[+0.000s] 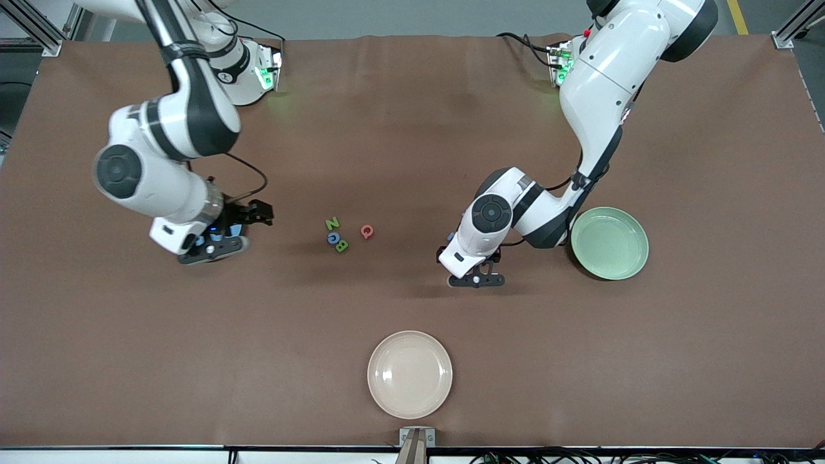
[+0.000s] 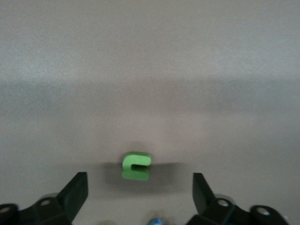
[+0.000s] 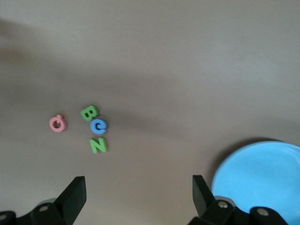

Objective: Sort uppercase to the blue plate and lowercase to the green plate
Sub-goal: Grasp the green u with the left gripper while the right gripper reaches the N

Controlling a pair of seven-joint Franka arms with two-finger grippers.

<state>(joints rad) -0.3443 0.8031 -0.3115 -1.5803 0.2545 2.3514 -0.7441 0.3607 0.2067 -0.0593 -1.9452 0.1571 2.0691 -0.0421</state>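
Between the spread fingers of the left gripper [image 2: 139, 190], its wrist view shows one small green u/n letter [image 2: 136, 166] lying on bare brown table [image 2: 150, 70], untouched, with both fingertips [image 2: 77, 190] clear of it; a speck of something blue [image 2: 156, 221] shows at that picture's edge, too little to identify. From the front camera that letter is hidden under the left gripper [image 1: 477, 278], which hangs low over the table beside the green plate [image 1: 610, 243], toward the right arm's end from it. That plate's bowl looks bare in the front view. The right gripper [image 1: 222, 240] hangs over the table toward the right arm's end, its jaws wide apart and empty as its wrist view shows [image 3: 139, 192]. That wrist view also catches part of the blue plate [image 3: 262, 180] close beside the right gripper, a plate the front view hides under the right arm. Ahead of the right gripper, well apart from it, lie the four capitals: green N [image 3: 98, 145], blue G [image 3: 99, 125] and green B [image 3: 89, 113] clustered and almost touching, the pink Q [image 3: 57, 123] a little apart. The front view places that group, N [image 1: 332, 223], G [image 1: 333, 238], B [image 1: 341, 245] and Q [image 1: 367, 231], between the two grippers. A cream-white plate [image 1: 410, 374] sits nearest the front camera, seen only there.
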